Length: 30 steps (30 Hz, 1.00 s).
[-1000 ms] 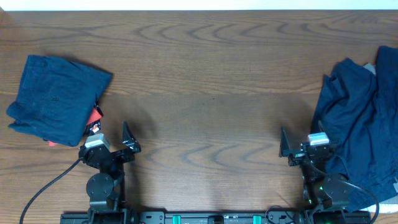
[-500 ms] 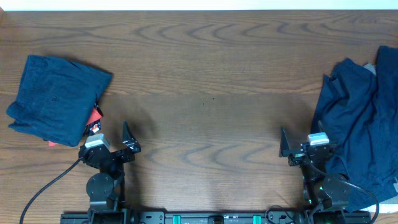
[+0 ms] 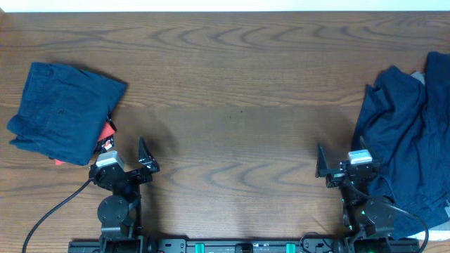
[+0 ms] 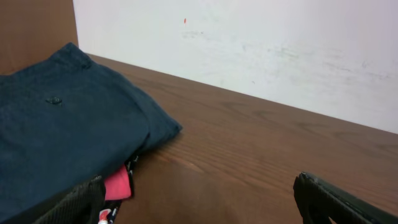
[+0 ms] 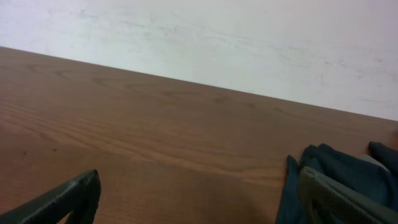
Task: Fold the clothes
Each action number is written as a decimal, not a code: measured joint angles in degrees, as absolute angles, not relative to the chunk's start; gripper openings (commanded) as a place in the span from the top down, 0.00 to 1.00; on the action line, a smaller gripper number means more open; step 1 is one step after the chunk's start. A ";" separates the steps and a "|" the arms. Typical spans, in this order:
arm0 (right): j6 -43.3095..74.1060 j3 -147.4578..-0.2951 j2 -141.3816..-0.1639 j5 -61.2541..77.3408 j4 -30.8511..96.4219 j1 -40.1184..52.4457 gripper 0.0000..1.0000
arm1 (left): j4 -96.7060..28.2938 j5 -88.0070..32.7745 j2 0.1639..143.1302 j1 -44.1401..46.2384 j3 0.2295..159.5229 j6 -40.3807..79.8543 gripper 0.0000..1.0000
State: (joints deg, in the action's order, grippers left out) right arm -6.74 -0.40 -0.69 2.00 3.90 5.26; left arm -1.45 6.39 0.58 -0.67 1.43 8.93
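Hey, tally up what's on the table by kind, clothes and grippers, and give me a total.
Folded navy garment: 1
Unfolded navy heap: 1 (the number of pieces in it cannot be told)
Red item peeking from under the folded one: 1
Grippers: 2 (left gripper, right gripper, both open)
Total: 5

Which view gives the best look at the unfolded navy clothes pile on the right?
Overhead: it shows most of the navy clothes pile, crumpled at the right of the table, though cropped by the frame. Right wrist catches only a rumpled corner; left wrist misses it entirely.
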 measured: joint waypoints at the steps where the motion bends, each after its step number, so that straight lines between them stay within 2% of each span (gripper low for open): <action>1: -6.74 -0.40 -0.69 2.00 3.88 5.26 0.01 | -1.45 6.39 0.58 -0.67 1.43 8.95 0.02; 14: -4.89 -0.40 -0.69 4.73 2.35 5.26 0.01 | -1.85 4.43 0.58 -0.67 1.54 8.93 0.02; 20: -0.82 -1.74 -1.87 0.43 5.72 5.26 0.01 | -12.86 1.43 2.61 -0.67 5.65 8.93 0.02; 24: -0.03 -7.38 -7.20 -4.19 9.47 5.26 0.01 | -18.17 0.47 9.06 -0.67 11.05 8.95 0.02; 30: 0.51 -20.62 -22.74 -10.22 15.88 5.23 0.01 | -27.14 -0.16 23.35 -0.67 25.87 8.93 0.02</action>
